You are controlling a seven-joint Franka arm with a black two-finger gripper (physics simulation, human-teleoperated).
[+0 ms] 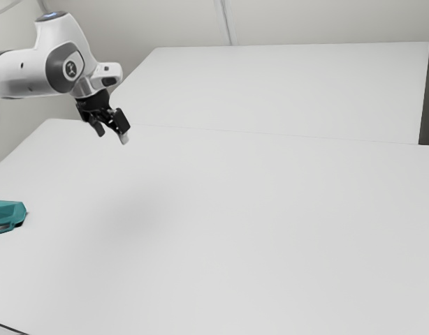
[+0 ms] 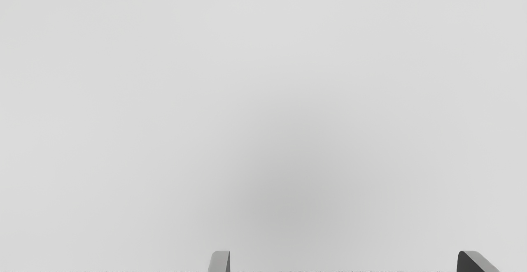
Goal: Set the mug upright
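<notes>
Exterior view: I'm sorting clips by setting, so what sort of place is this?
Probably a plain indoor robot lab or test room: a robot arm reaches over a broad white table, and pale walls stand behind it.

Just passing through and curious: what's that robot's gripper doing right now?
Gripper: open, its fingers apart with nothing between them, above the table.

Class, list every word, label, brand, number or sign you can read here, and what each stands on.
No readable words, brands or numbers.
A pale mark on the dark grey joint cover of the white robot arm: too small to read.
Teal, angular object at the exterior view's left edge: no lettering visible.
</notes>
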